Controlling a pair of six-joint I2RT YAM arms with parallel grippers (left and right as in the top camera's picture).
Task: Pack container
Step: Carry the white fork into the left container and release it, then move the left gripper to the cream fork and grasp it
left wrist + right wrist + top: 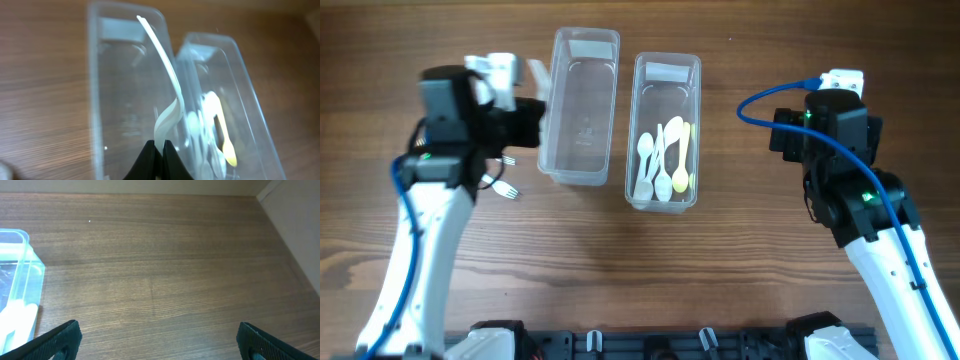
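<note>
Brown wood-grain table (720,260), overhead view, two arms reaching in from the near edge. A black rack (650,345) runs along the near edge between the arm bases.

Left side: white plastic forks (503,187) lie loose on the table, partly hidden under the left arm. Left gripper (156,155) has its fingers (146,162) pressed together, clamped on the lower end of a white plastic utensil (167,107). The utensil's long handle rises up and away from the fingers, above the left container (582,120). Fork or spoon: can't tell, the clamped end is blurred. In the overhead view this gripper sits at the left wall of that container, about mid-length.

Right side: right gripper (159,342) hangs over bare table, fingers (62,339) wide apart, nothing between them. It is well apart from both containers; only a corner of the right container (665,70) shows at the left of the right wrist view. Blue cable (770,95) loops off the right arm.

Middle of the table: two clear rectangular containers side by side, long sides nearly touching. The left one sits slightly farther back and has no contents lying in it. The right one holds several white spoons (648,165) and a yellow spoon (682,165) bunched at its near end, with its far end bare.
</note>
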